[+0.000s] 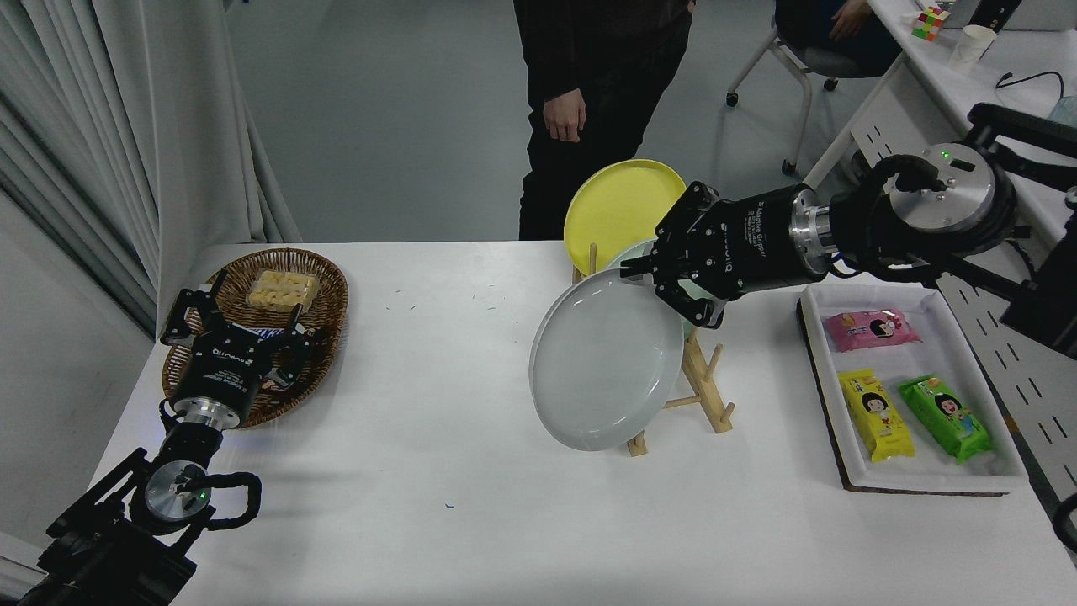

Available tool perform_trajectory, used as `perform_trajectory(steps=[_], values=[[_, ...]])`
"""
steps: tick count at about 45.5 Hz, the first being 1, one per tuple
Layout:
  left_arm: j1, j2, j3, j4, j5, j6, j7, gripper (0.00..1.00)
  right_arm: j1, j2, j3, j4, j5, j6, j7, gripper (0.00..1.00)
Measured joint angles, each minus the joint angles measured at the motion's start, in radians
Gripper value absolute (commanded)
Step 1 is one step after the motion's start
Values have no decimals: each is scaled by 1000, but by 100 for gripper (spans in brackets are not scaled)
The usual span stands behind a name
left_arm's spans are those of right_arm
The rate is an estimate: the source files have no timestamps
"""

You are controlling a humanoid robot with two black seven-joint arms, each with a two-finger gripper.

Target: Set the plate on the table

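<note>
Hidden or cut-off parts, placed relative to the wooden peg rack (702, 391). The round pale grey plate (602, 362) covers the rack's front left pegs. A mint green plate (633, 252) in the rack shows only a sliver behind the black right gripper (665, 282). Beyond the rack, a dark-clothed person (589, 101) is cut off at the top edge. Print on the three snack packets (913, 391), right of the rack, is too small to read.

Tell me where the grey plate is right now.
Head view, right of centre: the grey plate hangs tilted in the right gripper, just left of the wooden rack.
</note>
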Motion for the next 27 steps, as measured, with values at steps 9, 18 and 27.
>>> perform_trajectory(steps=[9,18,27], values=[[0,0,0,0,0,0,0,98,-9,17,4,-1,-3,-17,0,0],[0,0,0,0,0,0,0,98,-17,42,4,-15,-9,-28,0,0],[0,0,0,0,0,0,0,98,-25,86,4,-59,-19,-42,1,0]])
